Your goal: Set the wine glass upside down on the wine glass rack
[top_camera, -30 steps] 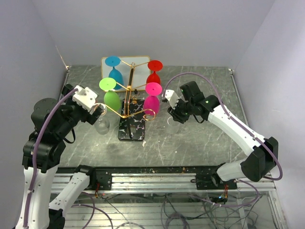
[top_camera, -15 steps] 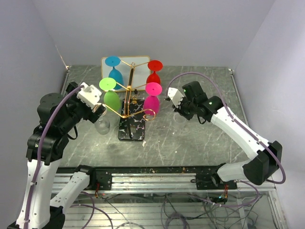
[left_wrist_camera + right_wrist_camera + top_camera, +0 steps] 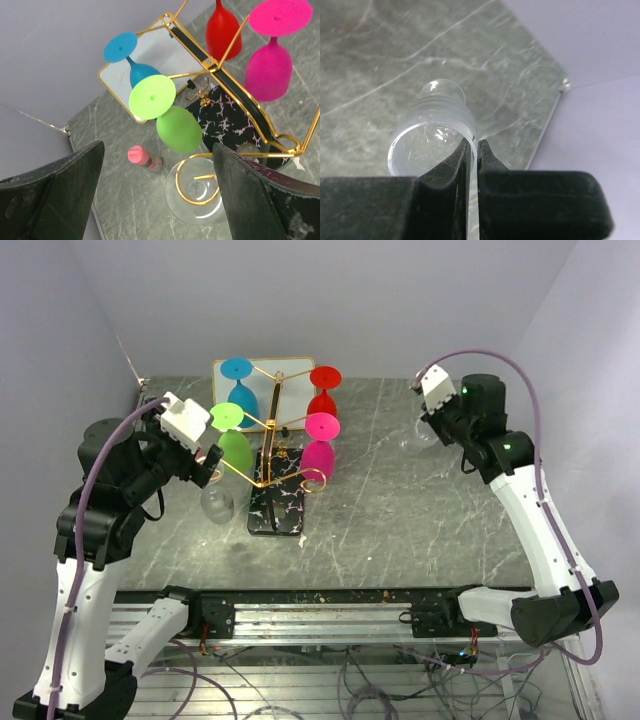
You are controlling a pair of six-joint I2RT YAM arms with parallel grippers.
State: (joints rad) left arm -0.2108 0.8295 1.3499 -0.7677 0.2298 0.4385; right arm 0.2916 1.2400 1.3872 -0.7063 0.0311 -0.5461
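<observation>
The wine glass rack (image 3: pixel 268 425) is a gold post with scroll arms on a black veined base (image 3: pixel 277 508). Blue, green, red and pink glasses hang on it upside down. A clear wine glass (image 3: pixel 214 503) hangs at the front left scroll, which curls round its stem in the left wrist view (image 3: pixel 199 194). My left gripper (image 3: pixel 207 466) is open just above it, the jaws wide either side (image 3: pixel 157 197). My right gripper (image 3: pixel 428 426) is raised at the right, shut on the rim of a second clear wine glass (image 3: pixel 413 442), also in the right wrist view (image 3: pixel 432 142).
A white gold-rimmed tray (image 3: pixel 265 371) lies behind the rack. A small pink-capped bottle (image 3: pixel 144 158) lies on the table left of the rack. The table's back right corner (image 3: pixel 563 84) and the side wall are close to the right gripper.
My right arm has lifted its clear glass away from beside the pink glass, up and to the back right. My left arm has shifted only slightly by the rack.
</observation>
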